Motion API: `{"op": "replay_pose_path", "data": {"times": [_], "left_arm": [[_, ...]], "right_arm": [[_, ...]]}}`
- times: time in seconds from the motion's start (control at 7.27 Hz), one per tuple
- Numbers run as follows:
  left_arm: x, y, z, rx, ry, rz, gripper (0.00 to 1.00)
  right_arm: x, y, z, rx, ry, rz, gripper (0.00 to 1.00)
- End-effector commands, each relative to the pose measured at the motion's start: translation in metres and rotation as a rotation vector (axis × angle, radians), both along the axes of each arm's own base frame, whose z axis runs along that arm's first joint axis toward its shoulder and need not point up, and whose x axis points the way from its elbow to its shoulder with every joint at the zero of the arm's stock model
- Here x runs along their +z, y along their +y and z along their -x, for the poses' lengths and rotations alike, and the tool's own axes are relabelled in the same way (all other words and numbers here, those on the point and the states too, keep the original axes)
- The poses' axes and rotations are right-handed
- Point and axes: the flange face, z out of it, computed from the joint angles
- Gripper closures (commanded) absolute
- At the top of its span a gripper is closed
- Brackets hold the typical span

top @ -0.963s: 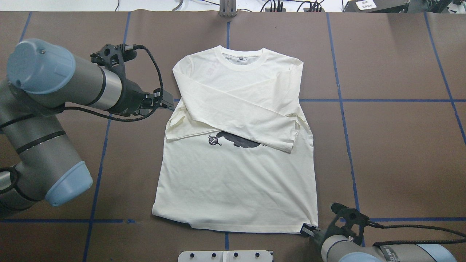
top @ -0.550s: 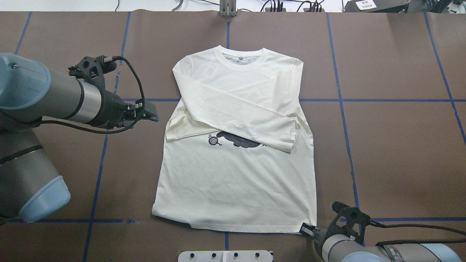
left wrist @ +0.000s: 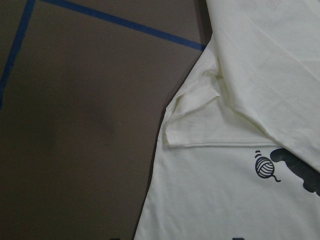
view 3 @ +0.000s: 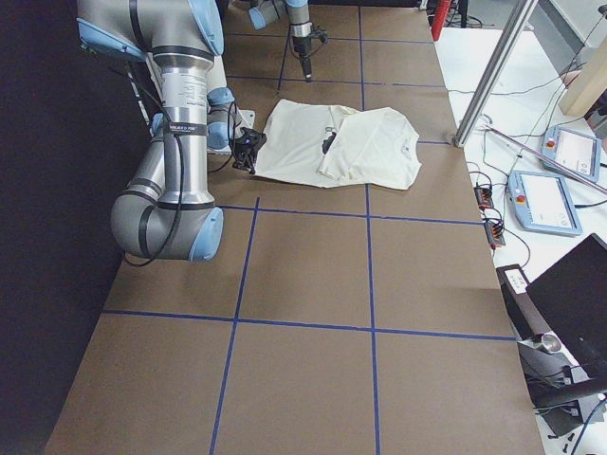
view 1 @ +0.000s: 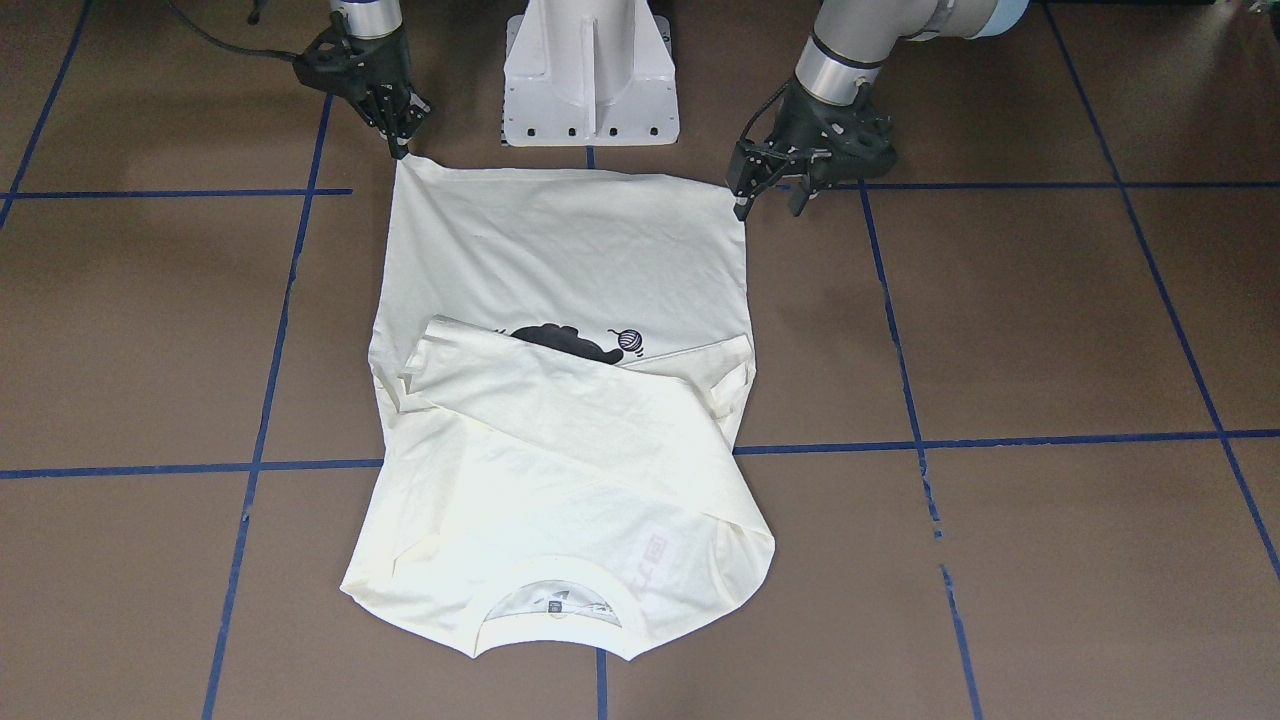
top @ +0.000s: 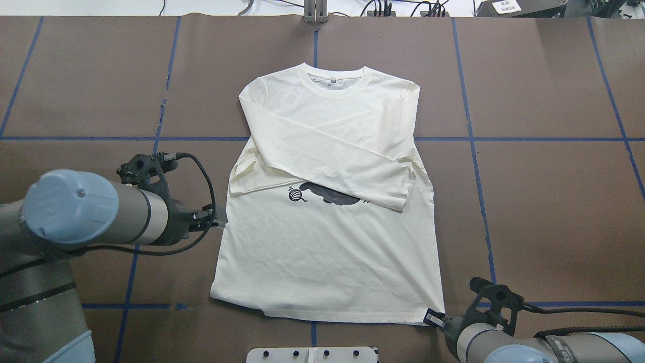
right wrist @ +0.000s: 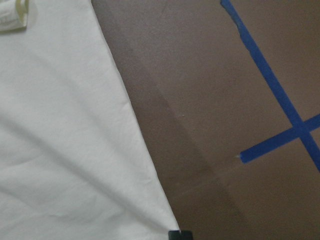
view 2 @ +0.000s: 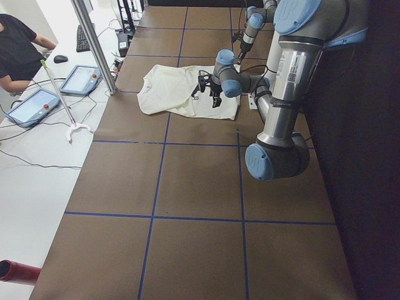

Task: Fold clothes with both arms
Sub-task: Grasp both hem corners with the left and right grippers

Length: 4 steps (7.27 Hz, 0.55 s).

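The cream long-sleeved shirt lies flat on the brown table, front up. Both sleeves are folded across the chest, partly covering the black cat print and leaving the yarn ball in view. My left gripper hangs open above the table, just off the shirt's left edge near the hem corner. The left wrist view looks down on the sleeve cuff from some height. My right gripper is shut on the shirt's right hem corner, and the cloth runs down to a fingertip.
The white pedestal base stands just behind the hem. Blue tape lines cross the table. Beyond the far edge, a metal post, tablets and a seated person are at a side bench.
My left arm has swung back along the shirt's left side, from beside the folded sleeve to near the hem. The right gripper rose slightly, pulling the hem corner with it.
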Motion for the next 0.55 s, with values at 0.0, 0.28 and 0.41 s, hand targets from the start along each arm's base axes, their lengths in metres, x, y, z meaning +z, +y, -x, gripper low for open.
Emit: {"op": "replay_pose_path", "data": {"times": [0.0, 0.28, 0.41], "left_arm": [[0.025, 0.035, -0.04, 0.009, -0.067, 0.019, 0.22], [0.031, 0.059, -0.059, 0.051, -0.081, 0.034, 0.25], [0.038, 0.065, -0.064, 0.063, -0.094, 0.039, 0.27]], "right_arm": [[0.001, 0.001, 0.0, -0.005, 0.003, 0.002, 1.0], [0.001, 0.001, 0.0, -0.005, 0.001, 0.002, 1.0], [0.001, 0.001, 0.0, -0.005, 0.001, 0.002, 1.0]]}}
